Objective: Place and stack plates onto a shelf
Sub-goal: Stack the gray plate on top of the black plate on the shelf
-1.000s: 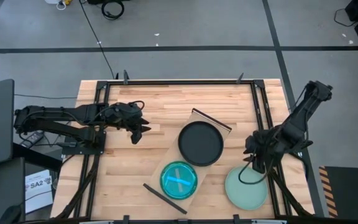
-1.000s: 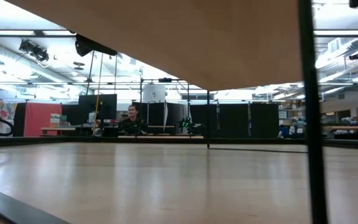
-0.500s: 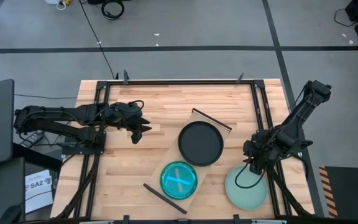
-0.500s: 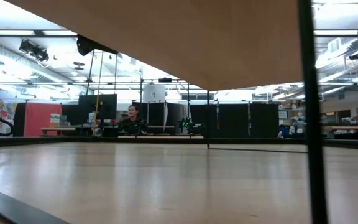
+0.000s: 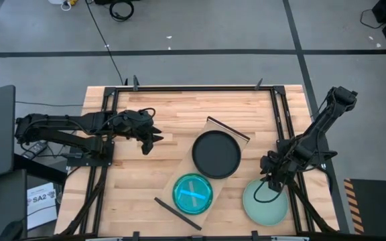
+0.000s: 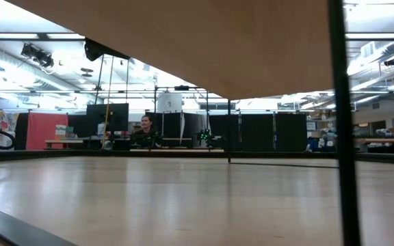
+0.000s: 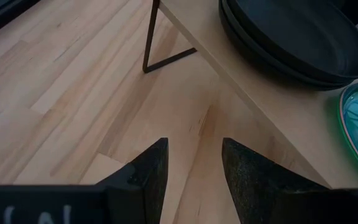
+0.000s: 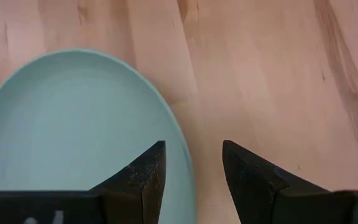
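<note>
The pale mint-green plate lies flat on the table near its front right corner. My right gripper stands open just above the plate's far rim, pointing steeply down; in the right wrist view the rim runs between the two fingers, one over the plate and one over bare wood. The shelf, a slanted light board raised on dark legs, carries stacked black plates and a translucent blue-teal plate. My left gripper waits open over the table to the left of the shelf.
In the left wrist view the shelf's edge and dark leg bracket stand just ahead of my left gripper. Dark frame rails run along the table's sides. Bare wood lies between the shelf and the mint plate. A person sits far behind the table.
My right gripper has come down toward the mint-green plate and a little toward the table's near edge, staying open. The plates and my left arm have kept still.
</note>
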You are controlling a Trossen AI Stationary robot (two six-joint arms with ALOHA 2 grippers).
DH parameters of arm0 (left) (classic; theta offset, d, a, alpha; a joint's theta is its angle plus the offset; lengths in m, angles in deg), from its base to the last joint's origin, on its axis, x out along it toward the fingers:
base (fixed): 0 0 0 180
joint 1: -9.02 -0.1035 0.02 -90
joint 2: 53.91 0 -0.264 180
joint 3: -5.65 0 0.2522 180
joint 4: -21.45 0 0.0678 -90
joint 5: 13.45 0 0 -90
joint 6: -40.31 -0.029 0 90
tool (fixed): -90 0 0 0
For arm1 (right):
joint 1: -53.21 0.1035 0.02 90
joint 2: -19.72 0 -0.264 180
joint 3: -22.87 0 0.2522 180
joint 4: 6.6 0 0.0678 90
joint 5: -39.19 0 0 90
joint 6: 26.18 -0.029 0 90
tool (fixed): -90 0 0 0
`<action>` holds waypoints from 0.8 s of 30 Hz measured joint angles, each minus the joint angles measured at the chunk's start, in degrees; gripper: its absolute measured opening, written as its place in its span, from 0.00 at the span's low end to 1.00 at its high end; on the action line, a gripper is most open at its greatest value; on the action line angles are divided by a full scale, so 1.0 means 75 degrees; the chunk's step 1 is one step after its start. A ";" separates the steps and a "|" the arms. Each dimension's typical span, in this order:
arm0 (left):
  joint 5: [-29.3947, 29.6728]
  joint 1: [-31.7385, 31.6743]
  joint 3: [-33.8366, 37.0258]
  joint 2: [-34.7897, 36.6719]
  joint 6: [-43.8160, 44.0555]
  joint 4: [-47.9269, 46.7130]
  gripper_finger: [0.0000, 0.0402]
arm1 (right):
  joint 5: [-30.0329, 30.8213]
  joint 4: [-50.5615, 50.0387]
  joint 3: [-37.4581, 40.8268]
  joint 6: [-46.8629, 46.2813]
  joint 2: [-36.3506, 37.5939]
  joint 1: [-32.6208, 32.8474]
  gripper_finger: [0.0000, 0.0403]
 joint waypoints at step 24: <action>0.0000 0.0000 -0.0003 0.0000 0.0204 -0.0001 0.39 | -0.0678 0.1383 0.1048 -0.0145 0.0013 0.0000 0.40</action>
